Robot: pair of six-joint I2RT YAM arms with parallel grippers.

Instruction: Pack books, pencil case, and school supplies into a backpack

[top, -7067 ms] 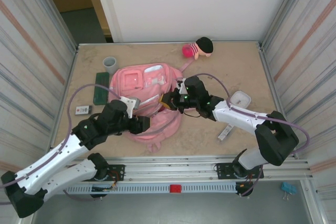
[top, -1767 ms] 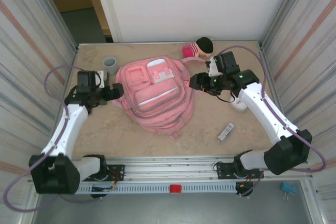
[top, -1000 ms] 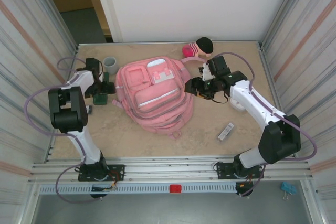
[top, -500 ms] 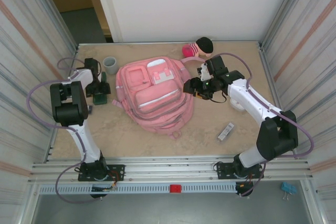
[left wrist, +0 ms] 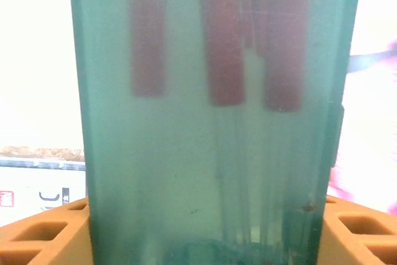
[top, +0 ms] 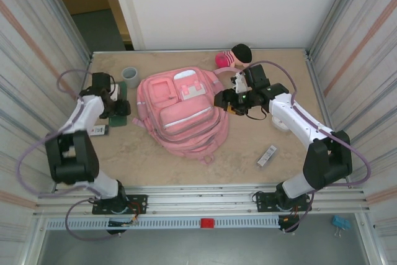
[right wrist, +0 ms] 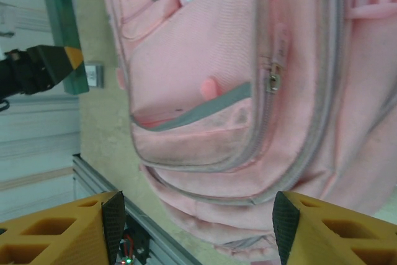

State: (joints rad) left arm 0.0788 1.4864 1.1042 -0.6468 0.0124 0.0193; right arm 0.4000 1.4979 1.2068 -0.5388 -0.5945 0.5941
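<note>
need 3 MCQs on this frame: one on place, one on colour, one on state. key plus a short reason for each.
1. Where does the grey cup stand?
A. at the near edge, by the arm bases
B. far left, just past the pencil case
C. against the right wall

2. What colour is the pencil case?
A. dark green
B. yellow
C. white

3. How is the right gripper?
A. shut on a zip pull
B. open, over the backpack
C. clamped on a plush doll

Key: 1 B, the top view shows the cup by the case's far end. 2 A, the left wrist view shows it green. 3 B, in the right wrist view its fingers stand wide apart with nothing between them.
</note>
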